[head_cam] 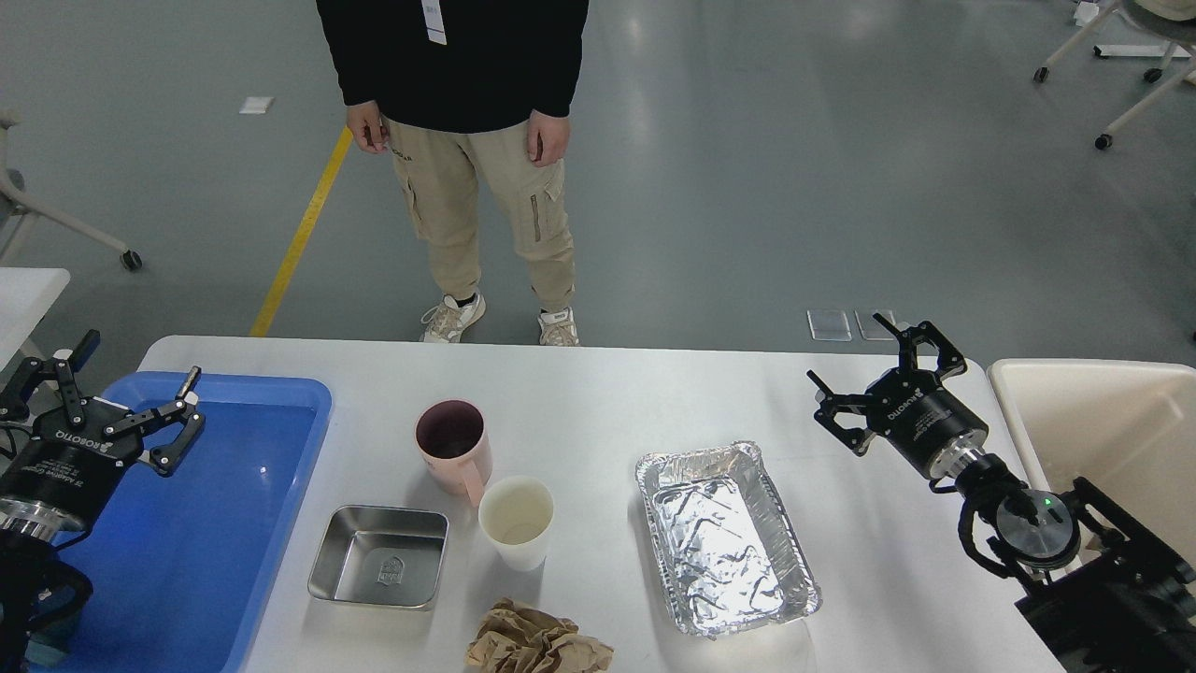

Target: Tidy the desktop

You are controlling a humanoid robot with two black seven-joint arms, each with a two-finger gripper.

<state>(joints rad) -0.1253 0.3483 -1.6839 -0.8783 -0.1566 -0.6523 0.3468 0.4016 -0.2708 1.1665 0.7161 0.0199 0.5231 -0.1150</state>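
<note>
The white desktop (pixel 598 393) holds a pink mug (pixel 453 447), a white paper cup (pixel 516 520), a square steel tray (pixel 378 568), a crumpled brown paper wad (pixel 537 642) at the front edge, and a foil tray (pixel 724 535). My left gripper (pixel 126 383) is open and empty over the far end of the blue tray (pixel 234 523). My right gripper (pixel 874 360) is open and empty above the desktop's far right, beyond the foil tray.
A beige bin (pixel 1103 430) stands off the right end of the desktop. A person (pixel 467 159) stands just beyond the far edge. Wheeled chair legs (pixel 1121 84) show far right, and another white table corner (pixel 28 290) at left.
</note>
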